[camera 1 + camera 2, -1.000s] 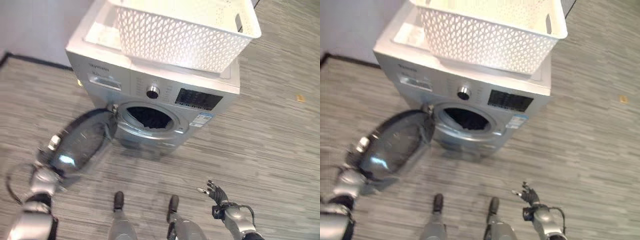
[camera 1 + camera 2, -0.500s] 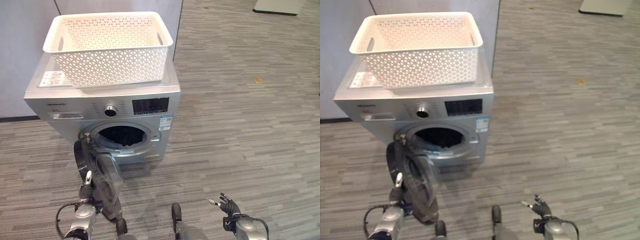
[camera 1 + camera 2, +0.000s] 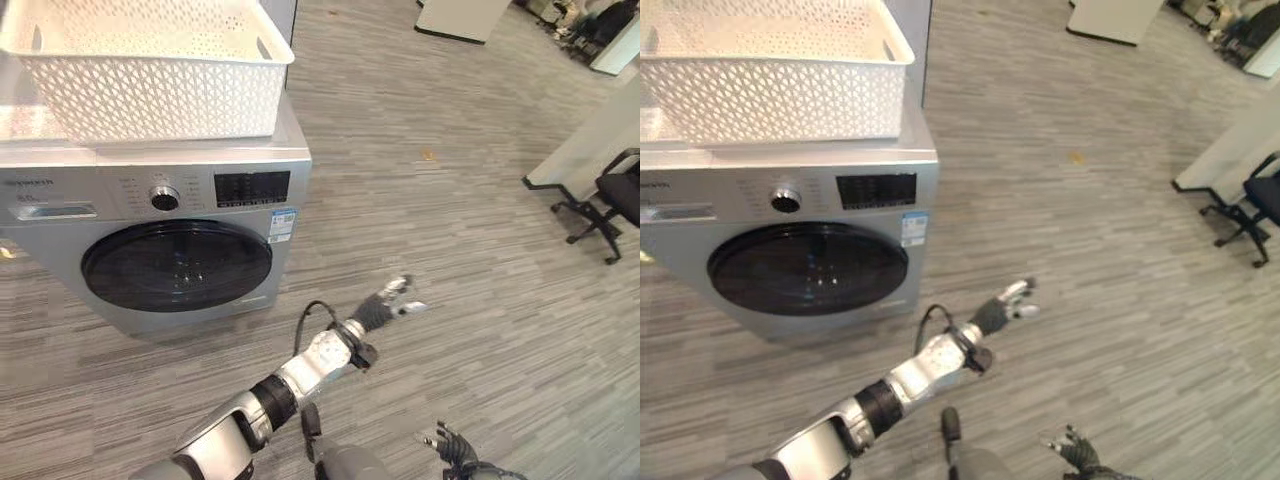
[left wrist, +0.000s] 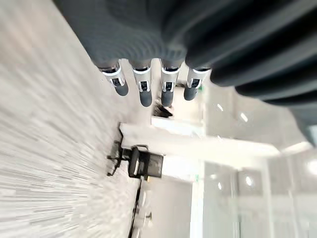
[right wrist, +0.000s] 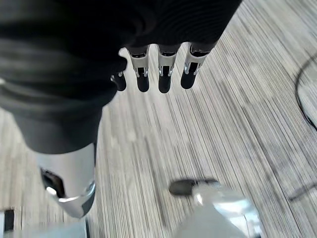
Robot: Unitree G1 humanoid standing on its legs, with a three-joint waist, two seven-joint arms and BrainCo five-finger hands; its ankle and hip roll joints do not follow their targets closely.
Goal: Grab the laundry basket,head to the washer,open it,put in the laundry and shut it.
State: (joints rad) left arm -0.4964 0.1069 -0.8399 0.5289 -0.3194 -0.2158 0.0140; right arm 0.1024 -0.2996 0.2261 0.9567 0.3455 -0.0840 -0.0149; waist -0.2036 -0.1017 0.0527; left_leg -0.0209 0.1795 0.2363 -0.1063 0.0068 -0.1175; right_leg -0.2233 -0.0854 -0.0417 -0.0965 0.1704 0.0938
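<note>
The silver washer stands at the left with its round dark door shut. The white lattice laundry basket rests on the washer's top. My left hand is stretched out over the floor to the right of the washer, well away from the door. Its fingers are straight and hold nothing. My right hand hangs low near the bottom edge, with its fingers relaxed above the striped floor and empty.
A black office chair stands at the far right beside a white partition. A white cabinet sits at the back. A small yellowish scrap lies on the grey striped floor right of the washer.
The camera has swung round. The washer door, open before with my left hand at it, is now shut. My left hand has come away and swung out to the right.
</note>
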